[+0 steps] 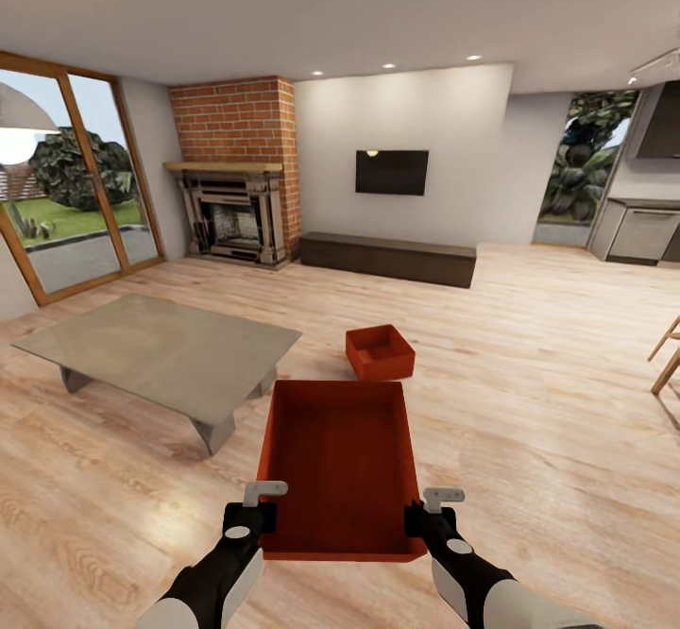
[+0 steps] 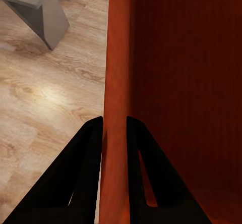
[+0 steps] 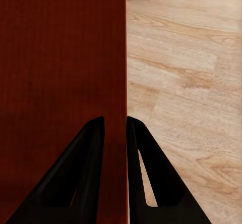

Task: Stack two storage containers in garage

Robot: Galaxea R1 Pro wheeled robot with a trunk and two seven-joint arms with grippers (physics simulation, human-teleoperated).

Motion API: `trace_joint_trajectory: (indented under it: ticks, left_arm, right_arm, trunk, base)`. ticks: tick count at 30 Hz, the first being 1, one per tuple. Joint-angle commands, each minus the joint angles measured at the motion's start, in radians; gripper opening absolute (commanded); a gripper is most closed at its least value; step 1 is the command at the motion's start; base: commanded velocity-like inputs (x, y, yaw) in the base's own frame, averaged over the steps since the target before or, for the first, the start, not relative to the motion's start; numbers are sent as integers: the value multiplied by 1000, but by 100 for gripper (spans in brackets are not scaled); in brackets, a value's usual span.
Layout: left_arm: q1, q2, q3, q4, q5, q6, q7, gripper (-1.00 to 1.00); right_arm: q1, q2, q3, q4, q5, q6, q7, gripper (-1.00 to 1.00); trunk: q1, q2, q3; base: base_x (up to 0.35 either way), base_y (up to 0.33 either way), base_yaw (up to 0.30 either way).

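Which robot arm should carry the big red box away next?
Neither alone, probably both: the left gripper pinches the held container's left wall and the right gripper pinches its right wall. The other container sits on the wood floor.

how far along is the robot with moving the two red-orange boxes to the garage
Early on. Nothing is in the garage yet: the scene is the living room with its light wood plank floor. In hand: one red-orange open-topped storage container, the left gripper and right gripper each clamping a side wall. Left: carrying it out, fetching the second red-orange container and stacking them.
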State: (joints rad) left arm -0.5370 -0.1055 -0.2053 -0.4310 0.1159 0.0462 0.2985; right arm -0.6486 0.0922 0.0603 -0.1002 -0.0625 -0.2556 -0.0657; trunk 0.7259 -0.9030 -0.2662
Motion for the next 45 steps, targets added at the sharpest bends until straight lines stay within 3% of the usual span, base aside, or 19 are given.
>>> trace_joint_trajectory:
  ticks: [1, 45]
  left_arm:
    - [-1, 1, 3, -11, 79, 6, 12, -100]
    - [-1, 1, 3, -12, 79, 6, 13, -100]
  right_arm:
    - [0, 0, -5, 2, -11, -4, 0, -100]
    - [0, -1, -6, 2, -11, -3, 0, -100]
  trunk:
    - [0, -1, 0]
    - [0, -1, 65]
  base:
    - [0, 0, 0]
    - [0, 0, 0]
